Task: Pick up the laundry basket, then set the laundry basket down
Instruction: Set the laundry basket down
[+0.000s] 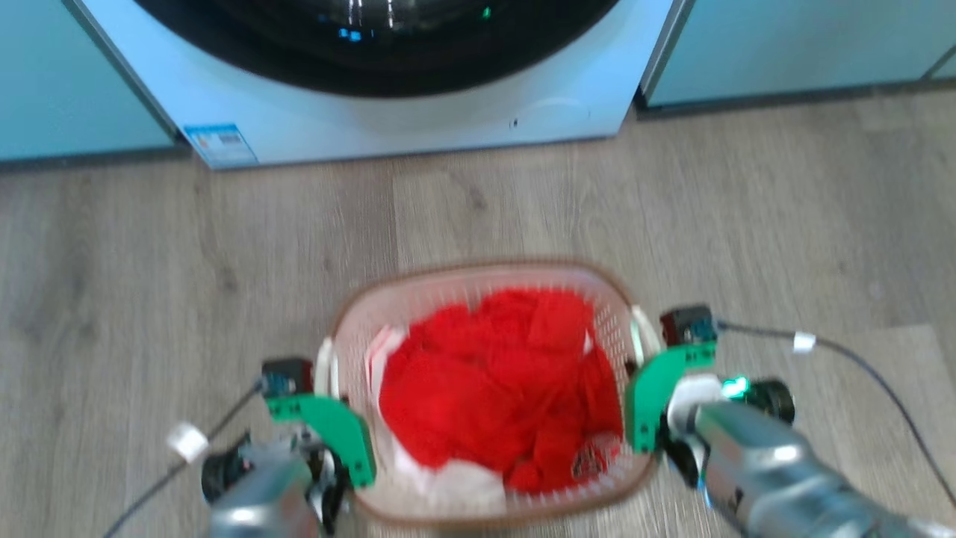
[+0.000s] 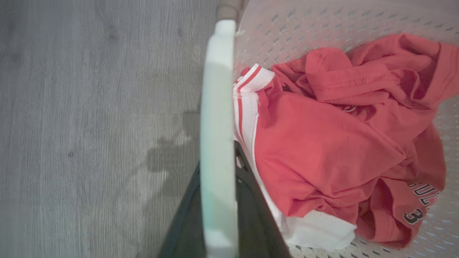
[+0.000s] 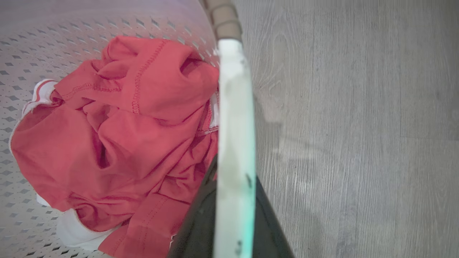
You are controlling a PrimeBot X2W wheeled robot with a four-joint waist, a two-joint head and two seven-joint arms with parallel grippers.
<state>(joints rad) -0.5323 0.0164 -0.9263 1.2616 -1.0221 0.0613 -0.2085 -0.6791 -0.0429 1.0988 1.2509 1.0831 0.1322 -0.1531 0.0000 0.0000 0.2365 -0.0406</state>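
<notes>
Seemingly mid-carry: left gripper (image 1: 328,392) clenched on the laundry basket (image 1: 478,267) at 9 o'clock, right gripper (image 1: 639,373) likewise at 3 o'clock. Next calls for level, simultaneous lowering before release.

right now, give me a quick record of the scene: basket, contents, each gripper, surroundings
laundry basket: in front of the washing machine; resting on or lifted off the wood floor, cannot tell
contents: red garment with white trim
left gripper: closed around left handle
right gripper: closed around right handle
</notes>
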